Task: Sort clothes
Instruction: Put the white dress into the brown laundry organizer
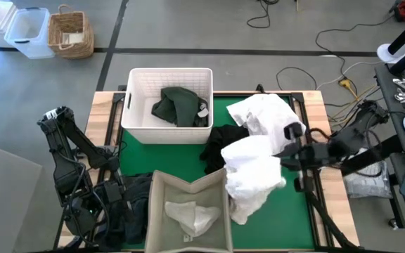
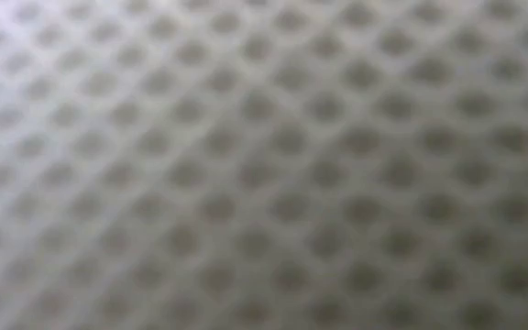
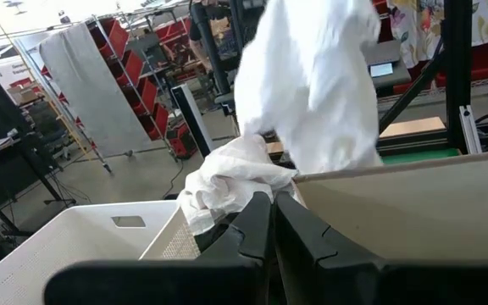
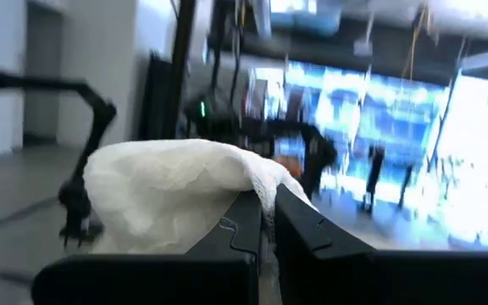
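— Where are your arms?

— My right gripper (image 1: 287,160) is over the surface's right side, jaws pinching a white garment (image 1: 253,176) that hangs beside the grey bin (image 1: 188,184). My left gripper (image 3: 273,222) sits low at the front-left corner, jaws pressed together on nothing.

— And the clothes?

— A dark green one (image 1: 179,105) lies in the white basket (image 1: 138,77) at the back edge. A black one (image 1: 220,144) and another white one (image 1: 262,112) lie mid-surface on the green mat (image 1: 136,158). One pale piece (image 1: 192,216) is in the bin
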Available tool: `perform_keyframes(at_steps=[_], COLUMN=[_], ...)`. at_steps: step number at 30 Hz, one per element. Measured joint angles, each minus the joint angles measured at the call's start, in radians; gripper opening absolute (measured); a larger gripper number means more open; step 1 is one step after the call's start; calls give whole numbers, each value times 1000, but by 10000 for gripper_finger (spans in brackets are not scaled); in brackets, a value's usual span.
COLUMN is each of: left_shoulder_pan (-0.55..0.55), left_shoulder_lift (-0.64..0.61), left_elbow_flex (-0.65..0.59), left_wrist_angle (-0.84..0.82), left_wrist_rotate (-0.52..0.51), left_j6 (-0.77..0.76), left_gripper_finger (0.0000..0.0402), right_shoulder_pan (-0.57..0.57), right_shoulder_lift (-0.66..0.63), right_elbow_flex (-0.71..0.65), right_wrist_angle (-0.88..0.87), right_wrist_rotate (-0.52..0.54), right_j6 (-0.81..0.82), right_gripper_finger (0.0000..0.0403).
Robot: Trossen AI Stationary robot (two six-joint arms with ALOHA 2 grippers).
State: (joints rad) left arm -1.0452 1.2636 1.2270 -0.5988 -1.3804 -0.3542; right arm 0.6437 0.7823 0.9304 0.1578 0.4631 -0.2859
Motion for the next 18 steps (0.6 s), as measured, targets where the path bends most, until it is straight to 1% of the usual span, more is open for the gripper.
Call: perform_keyframes(at_steps=[2,7,18], left_shoulder_pan=[0,0,0], left_shoulder_lift=[0,0,0], left_elbow_flex=[0,0,0], left_wrist_angle=[0,0,0], left_wrist_rotate=[0,0,0], left_j6=[0,0,0], left_gripper_finger=[0,0,0], right_shoulder_pan=[0,0,0], right_shoulder_lift=[-4,25,196], right_elbow_flex=[27,150,512], right_wrist_angle=[19,14,-157], right_wrist_rotate=[-28,-104,-106], right_j6=[-25,-41,-136], right_gripper_finger=[9,9,9])
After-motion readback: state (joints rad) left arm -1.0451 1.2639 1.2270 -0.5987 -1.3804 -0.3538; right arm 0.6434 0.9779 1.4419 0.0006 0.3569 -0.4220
